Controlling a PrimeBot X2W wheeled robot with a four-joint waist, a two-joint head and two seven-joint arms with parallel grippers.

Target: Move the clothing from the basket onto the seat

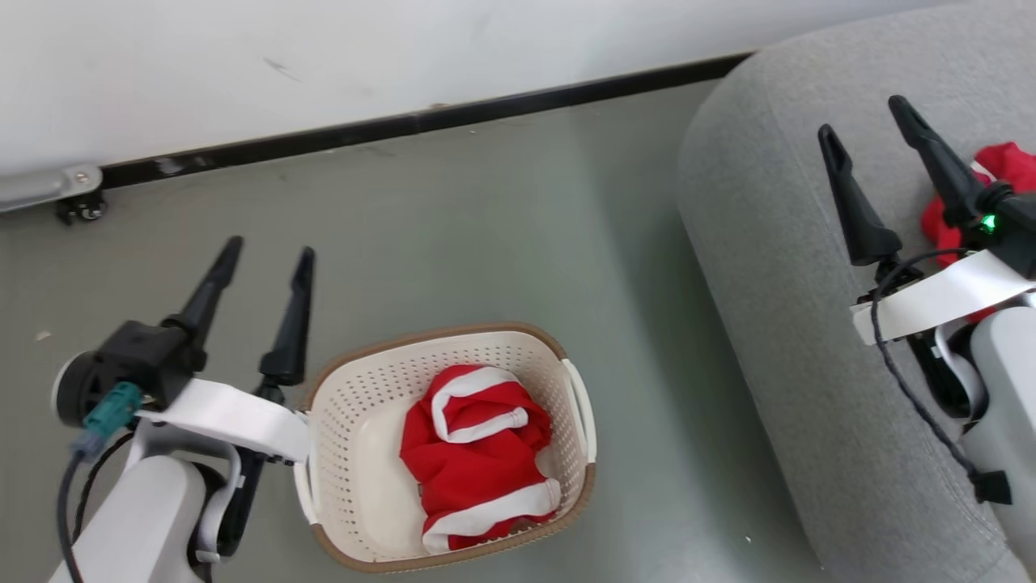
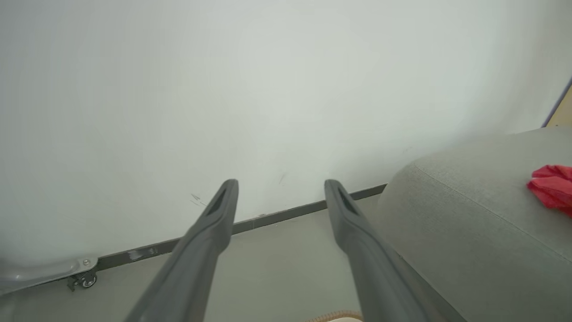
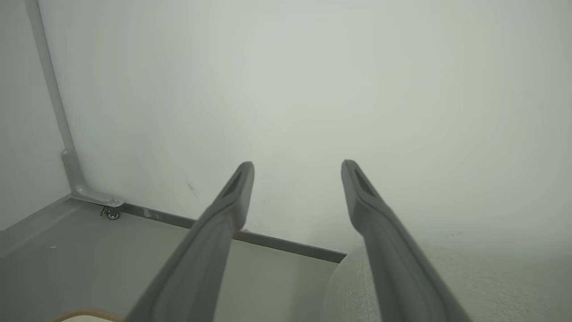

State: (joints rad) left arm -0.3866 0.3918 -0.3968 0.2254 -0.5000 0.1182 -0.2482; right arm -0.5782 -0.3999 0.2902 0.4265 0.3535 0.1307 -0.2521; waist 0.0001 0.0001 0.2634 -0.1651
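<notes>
**Head view: clothing in the basket, one red piece on the seat, both sets of fingers spread and empty**

In the head view the basket (image 1: 437, 333) stands on the grey floor (image 1: 486, 227), between the left arm and the seat (image 1: 777, 243). A heap of clothing (image 1: 473, 453), red with white bands, lies inside it toward its right half; the left half of the basket bottom is bare. The left fingers (image 1: 291, 324) point up the picture just left of the basket's rim, above the floor. They are spread apart and hold nothing.

The right fingers (image 1: 854, 202) hang over the seat, also spread and empty. Just beside them to the right, partly hidden by the wrist, a red piece (image 1: 1008, 166) rests on the seat cushion. Whether it touches the fingers cannot be told.

A white wall (image 1: 324, 48) with a dark baseboard (image 1: 421, 121) runs behind the floor, and a small caster (image 1: 85, 212) sits at its foot on the left.

The left wrist view shows the left fingers (image 2: 205, 241) wide apart, aimed at the wall. The seat (image 2: 469, 223) rounds in at the right with the red piece (image 2: 552, 185) on top near the edge, and a sliver of the basket's rim (image 2: 335, 316) shows at the bottom.

The right wrist view shows the right fingers (image 3: 214, 223) wide apart toward the wall, the seat (image 3: 491, 277) below them at the right and the basket's rim (image 3: 89, 315) at the lower left.
</notes>
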